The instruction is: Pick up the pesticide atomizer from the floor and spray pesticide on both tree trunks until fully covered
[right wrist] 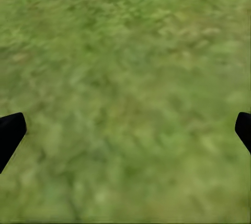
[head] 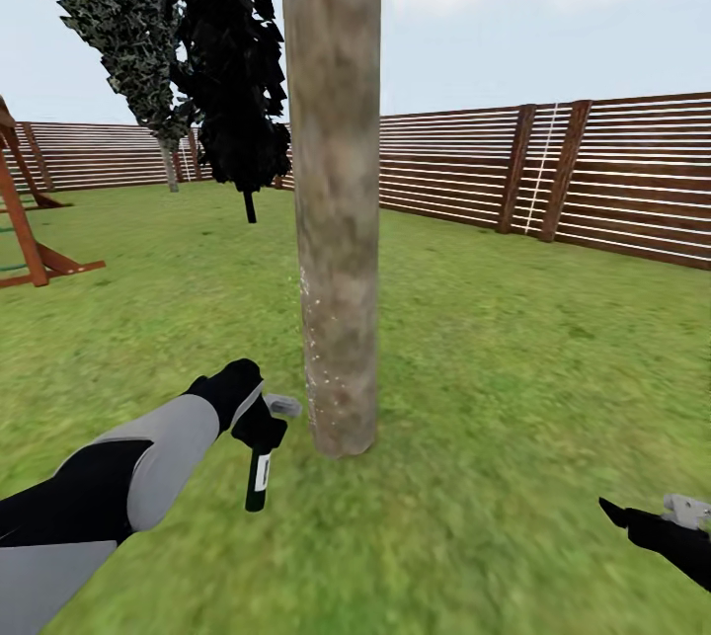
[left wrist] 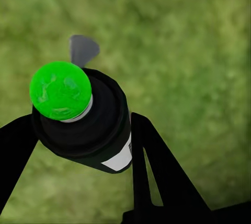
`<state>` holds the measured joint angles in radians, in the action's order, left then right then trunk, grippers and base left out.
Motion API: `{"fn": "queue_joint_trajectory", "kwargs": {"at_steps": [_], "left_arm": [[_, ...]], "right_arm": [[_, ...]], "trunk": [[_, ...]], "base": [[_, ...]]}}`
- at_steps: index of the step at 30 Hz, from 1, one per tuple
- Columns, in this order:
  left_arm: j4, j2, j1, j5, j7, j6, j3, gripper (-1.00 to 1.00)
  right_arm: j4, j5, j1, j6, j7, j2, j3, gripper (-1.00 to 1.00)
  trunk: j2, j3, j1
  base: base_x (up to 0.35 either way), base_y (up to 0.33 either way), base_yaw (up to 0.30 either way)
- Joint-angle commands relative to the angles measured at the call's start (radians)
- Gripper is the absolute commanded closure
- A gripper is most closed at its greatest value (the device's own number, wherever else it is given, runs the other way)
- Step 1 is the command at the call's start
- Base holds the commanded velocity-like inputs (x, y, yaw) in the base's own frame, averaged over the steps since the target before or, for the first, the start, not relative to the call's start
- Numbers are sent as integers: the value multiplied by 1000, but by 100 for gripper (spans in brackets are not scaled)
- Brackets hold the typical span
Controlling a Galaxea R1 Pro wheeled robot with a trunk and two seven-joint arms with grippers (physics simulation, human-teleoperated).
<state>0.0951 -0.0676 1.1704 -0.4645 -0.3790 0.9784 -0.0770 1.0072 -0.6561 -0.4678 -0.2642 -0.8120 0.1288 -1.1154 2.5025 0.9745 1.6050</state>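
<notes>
1. Beside the foot of the tree trunk (head: 336,191), on the side of the robot's left arm, the left gripper (head: 259,430) held the pesticide atomizer (head: 261,462) clear of the grass (head: 474,398).
2. Its fingers (left wrist: 157,166) were closed around the dark bottle's upper part, one on each flank of it as the left wrist view showed.
3. The bottle (left wrist: 89,130) hung roughly upright below the gripper, its white label (head: 263,470) facing the camera and its base toward the lawn.
4. The light grey trigger head (head: 283,405) pointed at the trunk and sat just beside the bark; whether it touched could not be told.
5. A bright green round cap (left wrist: 60,90) topped the bottle in the left wrist view, with the grey nozzle (left wrist: 82,49) jutting beyond it over the grass.
6. Small pale specks dotted the lower trunk on the side nearest the atomizer.
7. Well apart from the trunk on the other side, the right gripper (head: 657,521) hovered low over the lawn.
8. Its dark fingertips (right wrist: 10,132) stood wide apart with bare grass (right wrist: 125,98) between them, holding nothing.
9. Behind the trunk, a dark conifer (head: 232,72) stood farther off, with a brown slatted fence (head: 553,171) running across beyond it.
10. A reddish wooden play frame (head: 25,220) stood far out from the trunk on the left-arm side.
</notes>
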Motion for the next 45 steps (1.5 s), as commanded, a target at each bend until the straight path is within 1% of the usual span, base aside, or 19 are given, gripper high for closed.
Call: {"fn": "queue_joint_trajectory", "kwargs": {"at_steps": [1,2,6,9,14,15,17,18,22,30,35,45], "left_arm": [[1,0,0,0,0,0,0,100],[2,-1,0,0,0,0,0,100],[3,-1,0,0,0,0,0,100],[3,-1,0,0,0,0,0,100],[3,0,0,-1,0,1,0,100],[3,3,0,-1,0,2,0,100],[2,16,0,-2,0,3,0,100],[2,18,0,-1,0,3,0,100],[4,19,0,-1,0,3,-1,100],[3,19,0,0,0,3,0,100],[3,19,0,0,0,3,0,100],[9,20,0,1,0,3,-4,100]], "right_arm": [[-2,0,0,0,1,-11,0,-100],[-7,0,0,0,2,-25,0,-100],[-12,0,0,0,3,-32,0,-100],[-13,0,0,0,4,-32,0,-100],[-10,0,0,-1,0,-32,1,-100],[-10,0,0,-1,0,-32,2,-100],[-8,1,0,-1,-1,-31,3,-100],[-7,1,0,-1,-1,-30,2,-100],[-4,2,0,-1,0,-26,-1,-100],[-3,1,0,-1,0,-23,0,-100],[-2,0,0,0,3,-22,-1,-100],[-4,0,0,0,2,-21,-1,-100]], "trunk": [[0,0,0],[0,0,0],[0,0,0],[0,0,0],[0,0,0],[0,0,0],[0,0,0],[0,0,0],[0,0,0],[0,0,0],[0,0,0],[0,0,0]], "base": [[0,-10,0],[0,-3,0],[0,-1,114],[0,-51,239],[0,-272,182],[0,-314,32],[0,-316,12],[0,-317,3],[0,-319,11],[-34,-322,201],[-113,-327,18],[-5,-332,0]]}}
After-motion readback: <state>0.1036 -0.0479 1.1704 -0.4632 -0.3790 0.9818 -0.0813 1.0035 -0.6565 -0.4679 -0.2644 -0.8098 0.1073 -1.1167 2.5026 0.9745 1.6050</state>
